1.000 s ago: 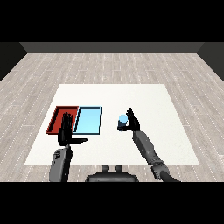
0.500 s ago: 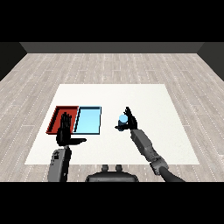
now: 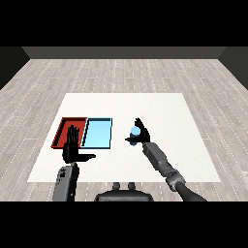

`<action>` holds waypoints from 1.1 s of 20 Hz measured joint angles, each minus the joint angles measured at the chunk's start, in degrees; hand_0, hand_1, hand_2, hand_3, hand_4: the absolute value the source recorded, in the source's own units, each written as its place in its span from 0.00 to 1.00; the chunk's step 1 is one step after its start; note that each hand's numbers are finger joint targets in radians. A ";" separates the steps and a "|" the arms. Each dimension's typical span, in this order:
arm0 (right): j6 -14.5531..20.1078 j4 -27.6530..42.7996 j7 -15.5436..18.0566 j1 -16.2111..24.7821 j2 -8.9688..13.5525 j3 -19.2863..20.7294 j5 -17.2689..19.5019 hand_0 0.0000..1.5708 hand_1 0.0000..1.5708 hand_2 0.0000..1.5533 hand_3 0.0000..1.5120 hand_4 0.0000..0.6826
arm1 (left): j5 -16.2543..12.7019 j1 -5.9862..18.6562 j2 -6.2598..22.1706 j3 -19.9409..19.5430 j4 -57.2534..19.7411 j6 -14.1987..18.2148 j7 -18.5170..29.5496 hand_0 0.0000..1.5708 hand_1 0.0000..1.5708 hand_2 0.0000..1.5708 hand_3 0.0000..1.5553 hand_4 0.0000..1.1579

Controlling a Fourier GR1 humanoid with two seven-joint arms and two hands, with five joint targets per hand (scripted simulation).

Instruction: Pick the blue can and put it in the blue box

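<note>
Black fingers of the left hand (image 3: 73, 147) stand straight and close together over the red tray (image 3: 64, 131), thumb out in front of the near edge of the light blue tray (image 3: 98, 133). White table (image 3: 184, 145) lies bare to the right. Right hand (image 3: 141, 134) curls round the blue can (image 3: 135, 131), just right of the light blue tray's edge, apart from it.

No lettering, label, brand or number can be read anywhere on the worktop (image 3: 160, 104). The blue can (image 3: 135, 131) shows no legible marking. Both trays are plain.
</note>
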State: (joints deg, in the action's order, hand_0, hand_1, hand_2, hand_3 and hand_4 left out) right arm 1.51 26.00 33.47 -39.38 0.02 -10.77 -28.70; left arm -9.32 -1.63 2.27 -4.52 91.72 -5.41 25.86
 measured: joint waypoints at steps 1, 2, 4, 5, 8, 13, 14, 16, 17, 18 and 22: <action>0.60 -0.19 -0.54 -0.59 0.13 0.48 0.36 0.97 0.97 0.96 0.96 0.85 | -0.39 0.55 0.24 -0.33 -0.12 -0.12 -0.41 0.00 0.00 0.00 0.00 0.00; 1.71 -0.58 -0.73 -0.63 0.11 -0.16 0.53 0.99 0.99 0.96 0.96 0.95 | -0.76 0.81 0.58 -0.70 0.06 -0.28 -0.75 0.00 0.00 0.00 0.00 0.00; 3.66 -1.31 -1.25 -0.97 0.06 -1.16 0.77 1.00 1.00 0.96 0.96 0.99 | -0.36 0.59 0.31 -0.28 0.50 0.05 -0.94 0.00 0.00 0.00 0.00 0.00; 5.03 -0.87 -2.45 -1.37 0.04 -1.66 0.94 1.00 1.00 0.95 0.95 0.99 | -0.65 0.70 0.56 -0.50 0.75 -0.02 -1.49 0.00 0.00 0.00 0.00 0.00; 6.93 0.38 -3.91 -0.82 0.39 -2.04 2.15 0.99 0.99 0.96 0.95 1.00 | -0.53 1.44 0.41 -0.36 0.34 0.04 -1.33 0.00 0.00 0.00 0.00 0.00; 8.47 1.12 -5.08 -1.85 0.24 -1.70 4.07 0.97 0.97 0.94 0.94 0.97 | 0.04 2.13 -0.24 0.32 -1.28 0.16 -0.39 0.00 0.00 0.00 0.00 0.00; 9.20 2.35 -5.35 -1.67 0.18 -2.27 4.12 0.96 0.96 0.94 0.93 0.96 | 0.33 1.72 -0.67 1.27 -0.95 0.75 -0.41 0.00 0.00 0.00 0.00 0.00; 9.08 2.79 -4.01 -1.14 0.10 -1.98 4.72 0.95 0.95 0.94 0.93 0.95 | 0.55 3.14 -0.41 1.19 -2.42 0.73 -0.62 0.00 0.00 0.00 0.00 0.00; 9.40 4.94 -4.35 0.01 0.55 -2.27 5.32 0.95 0.95 0.93 0.93 0.96 | 1.01 2.60 -0.65 1.84 -1.84 0.89 -0.85 0.00 0.00 0.00 0.00 0.00; 9.76 6.46 -5.11 0.05 0.76 -2.25 5.77 0.95 0.95 0.94 0.93 0.96 | 1.25 2.19 -0.39 1.97 -1.82 0.60 -0.63 0.00 0.00 0.00 0.00 0.00; 9.24 8.90 -5.29 -0.34 1.37 -1.47 7.41 0.95 0.95 0.94 0.93 0.95 | 3.92 3.69 -0.91 3.66 -3.55 2.00 -1.57 0.00 0.00 0.00 0.00 0.00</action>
State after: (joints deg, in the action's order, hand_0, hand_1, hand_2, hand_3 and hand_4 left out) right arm 10.75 34.90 28.18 -39.71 1.39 -12.24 -21.30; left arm -5.40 2.06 1.36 -0.86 88.17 -3.41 24.29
